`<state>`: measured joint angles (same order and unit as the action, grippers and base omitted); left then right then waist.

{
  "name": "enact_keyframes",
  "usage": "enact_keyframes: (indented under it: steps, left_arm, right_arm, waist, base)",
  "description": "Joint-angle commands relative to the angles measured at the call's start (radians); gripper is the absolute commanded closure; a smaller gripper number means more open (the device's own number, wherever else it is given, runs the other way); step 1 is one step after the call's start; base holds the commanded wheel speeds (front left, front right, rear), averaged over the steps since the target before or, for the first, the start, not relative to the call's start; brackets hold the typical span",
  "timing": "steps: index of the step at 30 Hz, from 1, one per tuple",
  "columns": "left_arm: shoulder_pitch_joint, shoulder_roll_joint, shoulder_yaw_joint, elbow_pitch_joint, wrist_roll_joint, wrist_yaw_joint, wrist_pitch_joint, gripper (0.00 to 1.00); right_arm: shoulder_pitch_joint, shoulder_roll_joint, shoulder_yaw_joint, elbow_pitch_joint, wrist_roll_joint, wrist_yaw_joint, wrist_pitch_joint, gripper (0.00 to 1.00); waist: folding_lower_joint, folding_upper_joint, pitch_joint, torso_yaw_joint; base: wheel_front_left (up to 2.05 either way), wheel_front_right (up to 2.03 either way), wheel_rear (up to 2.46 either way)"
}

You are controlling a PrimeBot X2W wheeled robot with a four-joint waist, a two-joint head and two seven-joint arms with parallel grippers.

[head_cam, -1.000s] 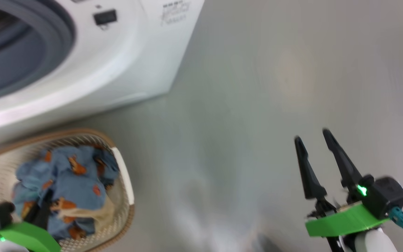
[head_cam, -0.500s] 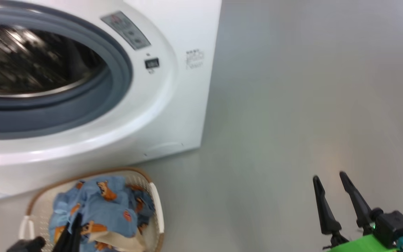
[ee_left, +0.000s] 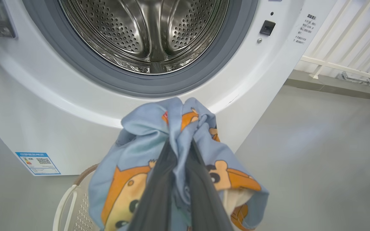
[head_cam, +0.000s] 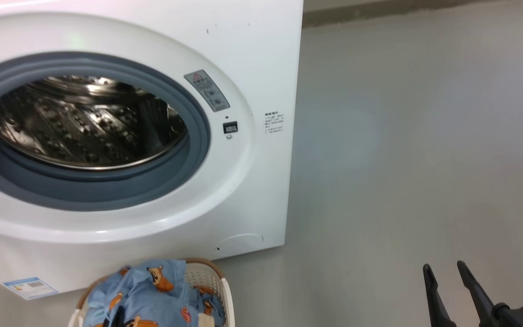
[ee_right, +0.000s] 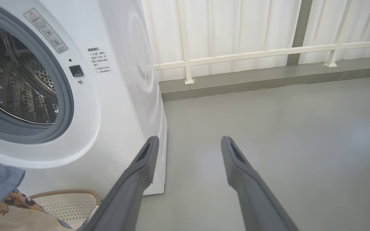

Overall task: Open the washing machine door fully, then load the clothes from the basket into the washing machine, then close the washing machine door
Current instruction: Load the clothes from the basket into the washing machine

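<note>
while left tool (ee_left: 181, 146) grips clothes (ee_left: 140, 134), basket (ee_left: 81, 175) below

My right fingers (ee_right: 238, 170) are long, dark grey and tapered, each with a shallow slot near its tip. At five o'clock in my head view, a black block (head_cam: 518, 316) caps their base. My left fingers (ee_left: 159, 199) are the same grey.
</note>
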<state>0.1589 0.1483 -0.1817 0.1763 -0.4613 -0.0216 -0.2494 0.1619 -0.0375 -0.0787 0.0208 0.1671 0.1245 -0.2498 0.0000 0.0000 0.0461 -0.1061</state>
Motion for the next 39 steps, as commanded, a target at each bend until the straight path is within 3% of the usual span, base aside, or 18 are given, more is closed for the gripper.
enact_keyframes:
  steps: [1,12,39]
  left_arm:
    - [-0.01,-0.001,0.046,-0.043,0.019,0.008,-0.012,1.0]
    - [0.039,-0.048,0.07,-0.113,0.094,0.021,-0.012,1.0]
    - [0.06,-0.073,0.083,-0.105,0.132,0.008,-0.012,1.0]
  right_arm:
    - [-0.003,-0.013,0.018,-0.024,-0.014,0.006,-0.012,0.0]
    - [0.027,-0.013,-0.019,-0.03,-0.021,0.006,-0.012,0.0]
    - [0.032,-0.013,-0.008,-0.017,-0.026,0.006,-0.012,0.0]
  waist:
    - [0.0,0.0,-0.055,0.019]
    - [0.0,0.0,-0.102,0.039]
    - [0.0,0.0,-0.127,0.09]
  base:
    - [0.0,0.0,0.0]
    - [0.0,0.0,0.0]
    - [0.0,0.0,0.0]
